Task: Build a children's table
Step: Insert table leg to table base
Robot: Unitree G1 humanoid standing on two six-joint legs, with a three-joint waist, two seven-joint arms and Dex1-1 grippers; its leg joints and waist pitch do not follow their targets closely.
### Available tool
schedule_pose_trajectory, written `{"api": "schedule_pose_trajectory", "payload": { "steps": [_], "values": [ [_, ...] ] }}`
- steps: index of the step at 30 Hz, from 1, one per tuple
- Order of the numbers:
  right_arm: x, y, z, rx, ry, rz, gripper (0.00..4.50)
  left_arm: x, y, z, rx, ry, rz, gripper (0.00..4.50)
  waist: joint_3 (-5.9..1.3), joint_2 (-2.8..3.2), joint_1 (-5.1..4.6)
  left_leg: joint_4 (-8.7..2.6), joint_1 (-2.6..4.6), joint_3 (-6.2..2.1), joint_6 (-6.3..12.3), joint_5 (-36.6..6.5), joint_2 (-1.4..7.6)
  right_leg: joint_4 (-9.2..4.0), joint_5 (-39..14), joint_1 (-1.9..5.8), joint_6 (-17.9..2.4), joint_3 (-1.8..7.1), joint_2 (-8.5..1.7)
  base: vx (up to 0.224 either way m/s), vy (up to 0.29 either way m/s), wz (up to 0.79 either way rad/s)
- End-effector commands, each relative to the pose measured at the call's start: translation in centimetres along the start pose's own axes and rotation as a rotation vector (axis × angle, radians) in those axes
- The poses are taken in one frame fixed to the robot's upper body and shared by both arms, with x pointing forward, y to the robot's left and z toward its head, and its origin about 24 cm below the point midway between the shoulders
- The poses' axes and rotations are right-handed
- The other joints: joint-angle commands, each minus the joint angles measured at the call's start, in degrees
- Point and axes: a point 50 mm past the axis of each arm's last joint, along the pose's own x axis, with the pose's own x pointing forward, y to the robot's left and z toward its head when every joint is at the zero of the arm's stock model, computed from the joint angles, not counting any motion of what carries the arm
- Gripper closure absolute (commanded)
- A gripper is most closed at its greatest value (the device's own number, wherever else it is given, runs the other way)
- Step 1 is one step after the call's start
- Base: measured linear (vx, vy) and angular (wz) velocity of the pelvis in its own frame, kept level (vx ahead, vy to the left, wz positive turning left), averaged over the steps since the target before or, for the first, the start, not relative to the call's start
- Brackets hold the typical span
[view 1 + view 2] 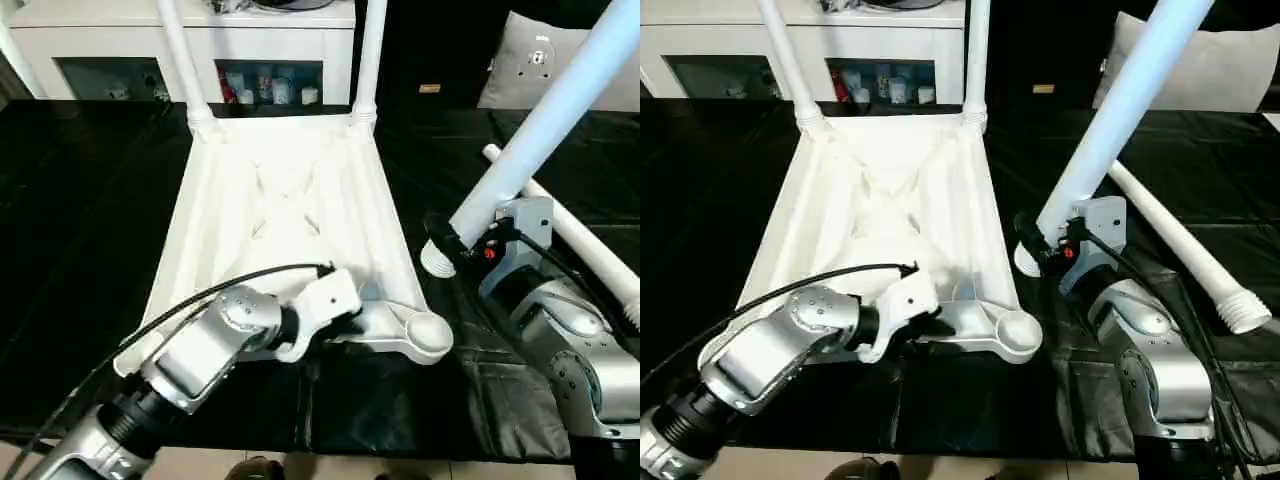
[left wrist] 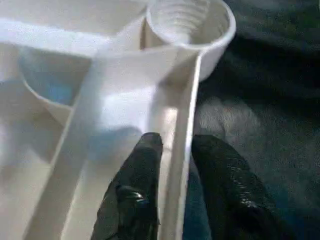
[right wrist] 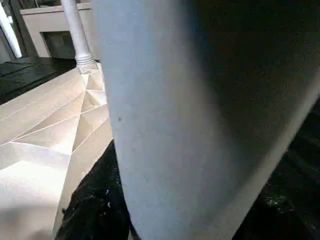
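The children's table top (image 1: 290,200) lies upside down, ribs up, on the black worktable. Two white legs (image 1: 180,50) (image 1: 372,50) stand in its far corner sockets. My left gripper (image 2: 177,142) is at the near edge beside the empty near-right socket (image 1: 428,333). Its black fingers (image 2: 145,165) sit on either side of the thin rim wall and press on it. My right gripper (image 1: 447,243) is shut on a third leg (image 1: 550,120) near its threaded end. That leg tilts up to the right, just right of the top. Another leg (image 1: 1180,245) lies loose at the right.
The black-covered worktable (image 1: 80,250) spreads to both sides, with its front edge close below my arms. A white shelf unit (image 1: 130,40) holding small items stands behind it. A grey cushion (image 1: 530,60) rests at the back right.
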Motion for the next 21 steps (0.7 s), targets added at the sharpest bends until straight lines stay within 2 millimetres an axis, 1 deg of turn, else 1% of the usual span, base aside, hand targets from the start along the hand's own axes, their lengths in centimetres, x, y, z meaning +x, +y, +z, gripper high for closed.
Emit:
{"api": "schedule_pose_trajectory", "payload": {
  "steps": [1, 2, 3, 4, 7, 8, 9, 10, 12, 14, 15, 17, 19, 20, 21],
  "values": [
    [-0.2, 0.0, 0.6, -0.013, -0.035, -0.011, 2.58, 0.0, -0.4, 0.1, 0.019, 0.015, -0.018, 3.46, -2.88, -0.41, 0.05, -4.48, 1.01, -1.54, 3.08, -6.1, 4.43, -4.2, -0.4, 2.32, -14.7, 2.66, -4.19, 0.0, 0.0, 0.0],
    [-0.2, 0.0, 0.6, -0.013, -0.035, -0.011, 2.58, 0.0, -0.4, 0.1, 0.019, 0.014, -0.018, 3.46, -2.88, -0.41, 0.05, -4.48, 1.01, -1.54, 3.08, -6.1, 4.43, -4.2, -0.4, 2.32, -14.7, 2.66, -4.19, 0.0, 0.0, 0.0],
    [-0.2, 0.0, 0.7, -0.013, -0.035, -0.012, 2.58, 0.0, -0.3, 0.1, 0.021, 0.013, -0.01, 3.57, -2.89, -0.34, 0.03, -4.45, 0.98, -1.53, 3.29, -5.7, 4.43, -4.15, 0.4, 2.37, -14.9, 2.61, -4.2, 0.0, 0.0, 0.0],
    [-0.2, 0.0, 0.7, -0.012, -0.035, -0.013, 2.58, 0.1, -0.2, 0.1, 0.021, 0.013, -0.008, 3.81, -2.86, -0.32, 0.03, -4.46, 0.98, -1.53, 3.34, -5.7, 4.45, -4.15, 0.4, 2.35, -14.9, 2.6, -4.18, 0.0, 0.0, 0.0],
    [-0.2, 0.0, 0.6, -0.011, -0.035, -0.013, 2.58, 0.1, 0.0, 0.0, 0.03, 0.016, 0.01, 3.92, -2.76, -0.4, 0.03, -4.48, 0.94, -1.49, 3.32, -6.4, 4.43, -4.29, -0.9, 2.4, -14.9, 2.65, -4.26, 0.0, 0.0, 0.0],
    [-0.2, 0.0, 0.7, -0.012, -0.035, -0.011, 2.58, 0.1, 0.2, 0.1, 0.034, 0.006, 0.024, 4.0, -2.75, -0.55, 0.0, -4.47, 0.92, -1.45, 3.42, -6.2, 4.42, -4.36, -1.2, 2.41, -14.8, 2.69, -4.29, 0.0, 0.0, 0.0],
    [-0.2, 0.0, 0.7, -0.012, -0.036, -0.011, 2.58, 0.1, 0.3, 0.2, 0.035, 0.001, 0.032, 4.14, -2.74, -0.43, 0.04, -4.47, 0.92, -1.47, 3.47, -6.1, 4.44, -4.36, -1.5, 2.39, -14.8, 2.69, -4.32, 0.0, 0.0, 0.0],
    [-0.2, 0.0, 0.7, -0.012, -0.036, -0.01, 2.58, 0.1, 0.3, 0.2, 0.034, -0.001, 0.033, 4.27, -2.71, -0.45, 0.02, -4.47, 0.92, -1.45, 3.46, -6.1, 4.43, -4.41, -1.6, 2.36, -14.7, 2.69, -4.3, 0.0, 0.0, 0.0],
    [-0.1, 0.0, 0.9, -0.017, -0.04, -0.005, 2.58, 0.0, 0.7, 0.2, 0.04, -0.022, 0.064, 4.41, -2.65, -0.28, 0.02, -4.59, 0.99, -1.5, 3.14, -7.0, 4.52, -4.51, -2.9, 2.26, -14.5, 2.69, -4.28, 0.0, 0.0, 0.0],
    [-0.1, 0.0, 1.0, -0.02, -0.043, -0.002, 2.58, -0.1, 1.0, 0.1, 0.061, -0.032, 0.077, 4.46, -2.69, -0.31, -0.02, -4.62, 0.94, -1.55, 3.04, -7.2, 4.51, -4.51, -2.8, 2.3, -14.3, 2.68, -4.22, 0.0, 0.0, 0.0],
    [0.0, 0.0, 1.0, -0.016, -0.038, 0.004, 2.58, -0.4, 1.4, -0.2, 0.075, -0.028, 0.106, 4.46, -2.7, -0.24, -0.16, -4.61, 0.79, -1.63, 3.02, -6.6, 4.48, -4.34, -1.4, 2.4, -14.3, 2.68, -4.26, 0.0, 0.0, 0.0],
    [0.0, 0.0, 1.0, -0.013, -0.034, 0.007, 2.58, -0.5, 1.8, -0.4, 0.081, -0.02, 0.125, 4.5, -2.76, -0.41, -0.47, -4.49, 0.74, -1.54, 3.37, -6.3, 4.32, -4.36, -0.2, 2.51, -14.4, 2.67, -4.27, 0.0, 0.0, 0.0],
    [0.1, 0.0, 1.1, -0.014, -0.033, 0.005, 2.58, -0.8, 2.4, -0.7, 0.095, -0.007, 0.163, 4.5, -2.75, -0.4, -0.71, -4.46, 0.65, -1.54, 3.67, -6.0, 4.34, -4.33, 0.0, 2.61, -14.6, 2.66, -4.34, 0.0, 0.0, 0.0],
    [0.3, -0.1, 1.2, -0.017, -0.037, -0.001, 2.58, -1.1, 3.3, -0.8, 0.085, -0.01, 0.204, 4.5, -2.69, -0.51, -0.86, -4.48, 0.66, -1.48, 3.77, -6.3, 4.31, -4.48, -0.8, 2.59, -14.6, 2.68, -4.35, 0.0, 0.0, 0.0],
    [0.4, -0.1, 1.3, -0.019, -0.04, -0.004, 2.58, -1.4, 3.9, -1.0, 0.078, -0.015, 0.233, 4.5, -2.58, -0.42, -0.95, -4.53, 0.73, -1.45, 3.57, -7.0, 4.22, -4.62, -2.4, 2.44, -14.5, 2.63, -4.26, 0.0, 0.0, 0.0]
  ]
}}
